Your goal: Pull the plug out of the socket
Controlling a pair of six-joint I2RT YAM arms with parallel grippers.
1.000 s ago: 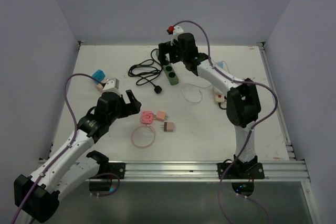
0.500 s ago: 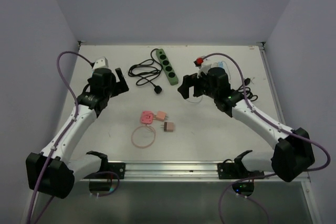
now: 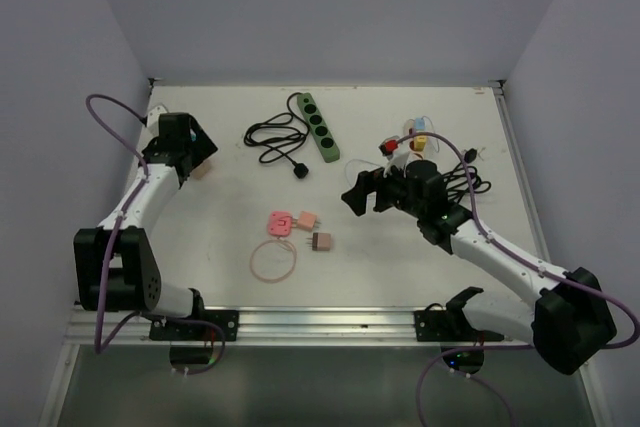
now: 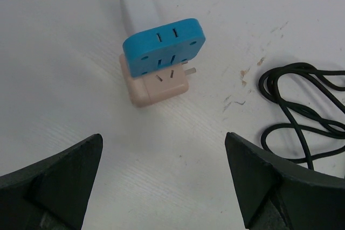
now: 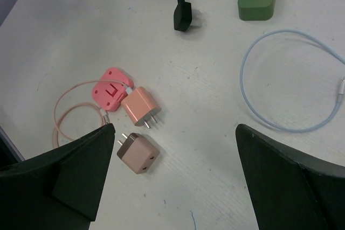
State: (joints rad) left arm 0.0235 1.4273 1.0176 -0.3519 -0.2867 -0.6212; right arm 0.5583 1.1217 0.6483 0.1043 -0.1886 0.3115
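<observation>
- The left gripper [image 4: 164, 179] has its jaws spread wide, holding and touching nothing. It hovers over the blue socket [image 4: 164, 46], well left of the strip [image 3: 317, 128].
- The right gripper [image 5: 175, 176] is equally wide and empty, just nearer than the strip's near end.
- The beige plug [image 4: 156, 87] lies under the socket, touching it, with one prong showing.
- Both look light, rigid and smooth, so likely to slide. Best gripped across their flat sides, one piece per gripper.

Beige adapter [image 4: 156, 87] — partly hidden behind blue socket [image 4: 164, 44]
</observation>
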